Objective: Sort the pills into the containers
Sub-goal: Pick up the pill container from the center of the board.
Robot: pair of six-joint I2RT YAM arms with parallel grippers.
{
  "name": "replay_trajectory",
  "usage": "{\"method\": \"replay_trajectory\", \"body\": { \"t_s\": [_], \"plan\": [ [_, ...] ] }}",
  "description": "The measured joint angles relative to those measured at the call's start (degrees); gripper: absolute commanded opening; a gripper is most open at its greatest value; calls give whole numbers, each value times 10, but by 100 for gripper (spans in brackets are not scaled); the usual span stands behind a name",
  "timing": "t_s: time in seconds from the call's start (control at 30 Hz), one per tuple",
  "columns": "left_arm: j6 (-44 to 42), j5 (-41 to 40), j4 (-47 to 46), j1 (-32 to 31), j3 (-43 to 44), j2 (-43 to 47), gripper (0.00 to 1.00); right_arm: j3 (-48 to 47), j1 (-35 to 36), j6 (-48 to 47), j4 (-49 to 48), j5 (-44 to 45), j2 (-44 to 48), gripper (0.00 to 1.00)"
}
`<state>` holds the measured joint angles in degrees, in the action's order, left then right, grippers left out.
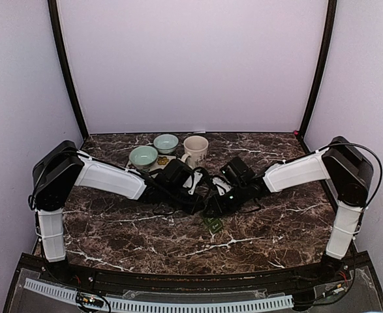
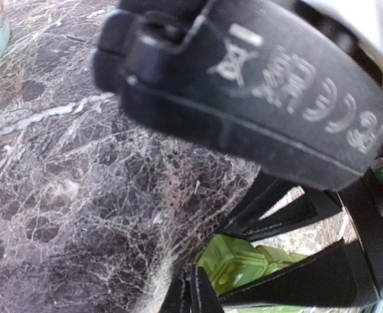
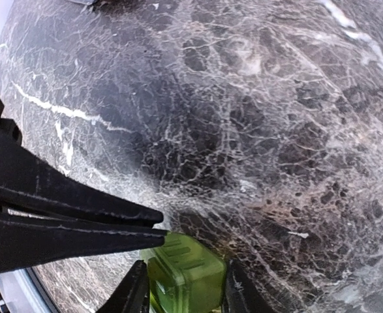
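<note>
R claw (image 3: 184,282) grips pillbox (image 3: 180,264), btm cut off.

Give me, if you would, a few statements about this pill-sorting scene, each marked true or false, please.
1. The left tool is wide open. False: its fingers are shut together.
2. A green box sits between the fingers of the right tool. True.
3. In the top view, two pale green bowls stand left of a cream mug. True.
4. The mug lies on its side. False: it stands upright.
5. The table is plain white. False: it is dark marble with pale veins.
</note>
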<state>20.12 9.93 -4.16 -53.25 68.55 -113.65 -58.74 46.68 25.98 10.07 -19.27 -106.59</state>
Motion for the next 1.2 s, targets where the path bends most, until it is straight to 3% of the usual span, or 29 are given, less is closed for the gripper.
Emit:
{"method": "replay_trajectory", "body": {
  "t_s": [0.53,0.83,1.2],
  "plan": [
    [1,-27,4,0,0,0,5,12,-5,5,-34,-50,-11,5],
    [5,-40,0,0,-21,12,11,37,-33,18,-43,-103,1,7],
    [49,-3,-99,21,-123,81,32,70,-87,60,-2,-180,30,16]
  ]
}}
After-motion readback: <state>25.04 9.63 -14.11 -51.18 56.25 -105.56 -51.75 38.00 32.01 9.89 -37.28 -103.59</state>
